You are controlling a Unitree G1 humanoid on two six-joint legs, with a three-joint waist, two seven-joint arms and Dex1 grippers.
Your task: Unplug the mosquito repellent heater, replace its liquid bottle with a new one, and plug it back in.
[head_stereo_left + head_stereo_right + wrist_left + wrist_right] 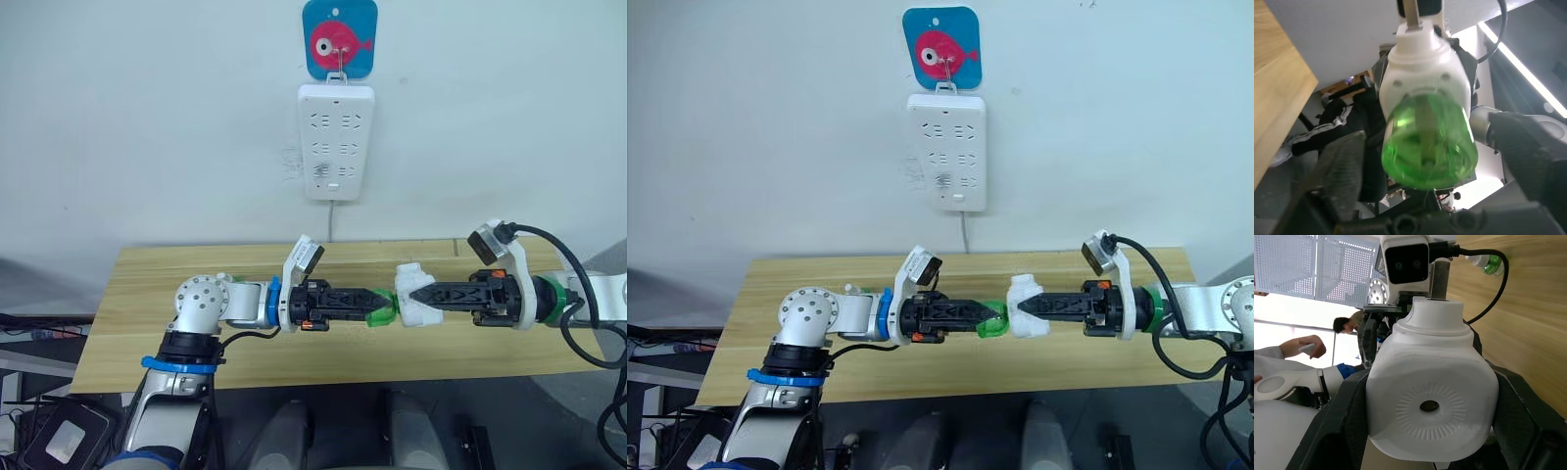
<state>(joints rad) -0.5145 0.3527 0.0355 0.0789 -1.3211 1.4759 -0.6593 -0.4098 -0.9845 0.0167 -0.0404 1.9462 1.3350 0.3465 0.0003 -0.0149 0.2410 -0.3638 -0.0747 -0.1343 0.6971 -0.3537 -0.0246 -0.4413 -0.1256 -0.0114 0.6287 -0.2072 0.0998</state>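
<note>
The mosquito repellent heater (1430, 401), a small white rounded unit with a round hole in its face, hangs above the table's middle. My right gripper (415, 292) is shut on its sides. A green translucent liquid bottle (1427, 147) sticks out of the heater's base toward my left arm. My left gripper (378, 309) is open around that bottle, one finger (1342, 166) on each side. The two grippers meet tip to tip, level over the wooden table (294, 362).
A white wall socket strip (336, 139) hangs under a blue fish hook (339, 39), with its outlets bare. Another small green bottle (1493, 265) lies on the table behind my left arm. A person (1344, 325) stands beyond the table's left end.
</note>
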